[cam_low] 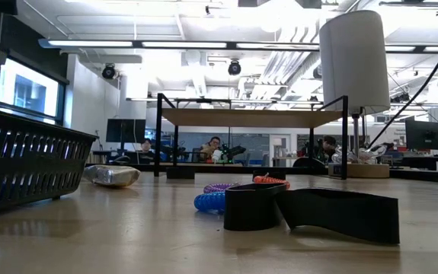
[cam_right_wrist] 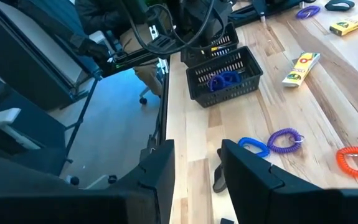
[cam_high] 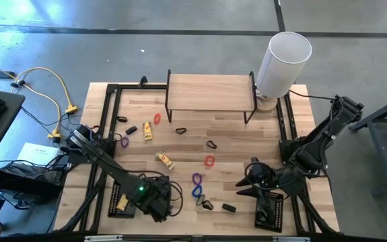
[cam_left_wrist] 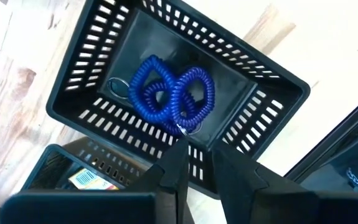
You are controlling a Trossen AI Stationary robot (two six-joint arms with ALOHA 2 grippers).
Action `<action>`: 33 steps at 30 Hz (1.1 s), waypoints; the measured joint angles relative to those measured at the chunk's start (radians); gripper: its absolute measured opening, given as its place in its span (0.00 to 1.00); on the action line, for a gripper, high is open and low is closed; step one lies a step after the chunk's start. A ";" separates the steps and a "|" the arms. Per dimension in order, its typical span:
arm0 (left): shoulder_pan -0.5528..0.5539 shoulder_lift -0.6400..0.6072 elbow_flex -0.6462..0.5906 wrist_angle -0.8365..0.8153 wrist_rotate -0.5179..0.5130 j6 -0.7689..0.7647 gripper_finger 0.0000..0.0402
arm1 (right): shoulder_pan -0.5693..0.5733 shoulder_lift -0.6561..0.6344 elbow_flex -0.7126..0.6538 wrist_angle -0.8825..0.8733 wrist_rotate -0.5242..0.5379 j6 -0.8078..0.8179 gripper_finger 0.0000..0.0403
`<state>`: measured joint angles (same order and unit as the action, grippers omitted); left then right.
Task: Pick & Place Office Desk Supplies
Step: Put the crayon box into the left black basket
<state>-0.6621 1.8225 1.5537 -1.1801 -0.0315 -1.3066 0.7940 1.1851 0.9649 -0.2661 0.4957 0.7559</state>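
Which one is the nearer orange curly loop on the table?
Start at the wooden shelf at the table's far edge. Come toward the near edge, just past a black loop. The orange loop lies there alone, the nearer of two orange ones; the coils nearer are purple and blue.

Blue coil loops (cam_left_wrist: 169, 96) lie tangled on the floor of a black mesh tray (cam_left_wrist: 85, 74). On the wood, a blue loop (cam_right_wrist: 253, 147) and a purple one (cam_right_wrist: 284, 139) lie just beside each other, an orange loop (cam_right_wrist: 355, 160) near them. Two yellow packets (cam_right_wrist: 301, 68) lie flat farther off (one printed red). Black clips (cam_high: 210, 144) lie scattered mid-table.
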 joint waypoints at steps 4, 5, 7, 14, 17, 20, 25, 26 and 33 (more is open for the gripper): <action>0.000 0.000 0.000 0.000 0.004 -0.029 0.21 | 0.000 0.000 0.000 0.000 0.000 0.000 0.29; 0.000 0.000 0.000 -0.001 0.009 -0.036 0.23 | 0.000 0.000 0.000 0.000 0.000 0.000 0.29; 0.000 0.000 0.000 -0.001 0.011 -0.036 0.28 | 0.000 0.000 0.000 0.000 0.000 0.000 0.29; 0.009 0.000 0.000 -0.003 0.018 -0.025 0.42 | 0.000 0.000 0.000 0.000 0.000 0.000 0.29; 0.032 -0.018 0.000 -0.019 0.019 -0.015 0.43 | 0.000 0.000 0.000 0.000 0.000 0.000 0.29; 0.069 -0.063 0.000 -0.033 0.018 0.049 0.43 | 0.000 0.000 0.000 0.000 0.000 -0.008 0.30; 0.146 -0.144 0.000 -0.033 -0.006 0.246 0.44 | -0.008 0.000 0.000 0.000 0.006 -0.046 0.29; 0.162 -0.157 0.000 -0.033 -0.014 0.304 0.44 | -0.012 0.000 0.000 0.000 0.007 -0.046 0.29; 0.252 -0.176 0.000 -0.032 -0.128 0.747 0.44 | -0.024 0.000 0.000 -0.007 0.000 -0.027 0.29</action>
<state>-0.4105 1.6465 1.5536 -1.2125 -0.1597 -0.5595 0.7704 1.1851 0.9649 -0.2733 0.4960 0.7288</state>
